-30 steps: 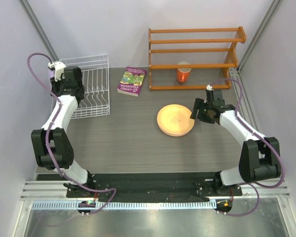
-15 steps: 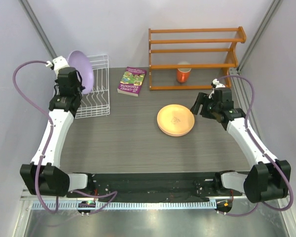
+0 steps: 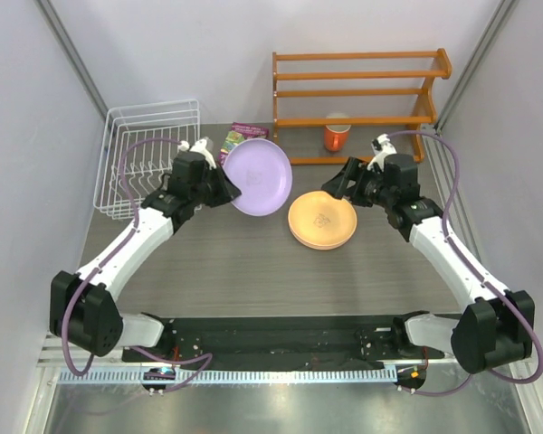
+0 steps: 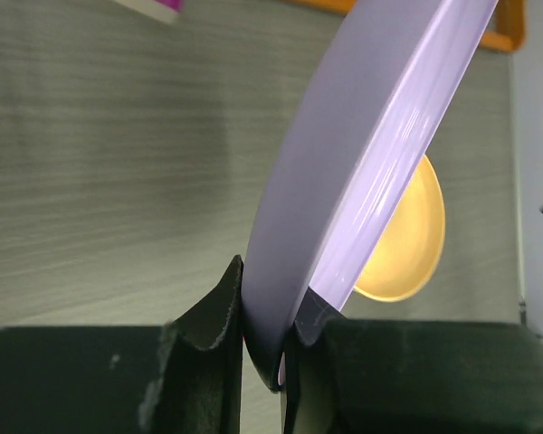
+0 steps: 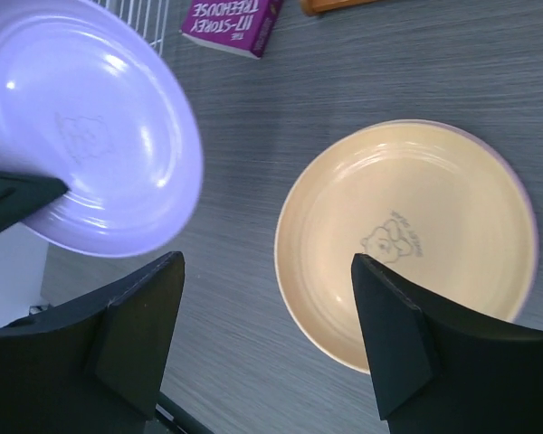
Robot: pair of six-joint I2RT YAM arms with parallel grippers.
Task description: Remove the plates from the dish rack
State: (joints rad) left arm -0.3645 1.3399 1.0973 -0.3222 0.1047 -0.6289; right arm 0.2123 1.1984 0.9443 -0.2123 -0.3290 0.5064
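The jaws clamp the rim of the steeply tilted lavender plate (image 4: 344, 181), a yellow-orange plate (image 4: 412, 240) lying beyond.

Top camera looks down; close wrist cameras share the lavender plate (image 5: 90, 154).

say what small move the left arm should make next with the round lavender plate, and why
Probably carry the round lavender plate slightly right, to the open right gripper, to hand it over. The left gripper pinches its rim, and the right one is open nearby, not yet holding it.
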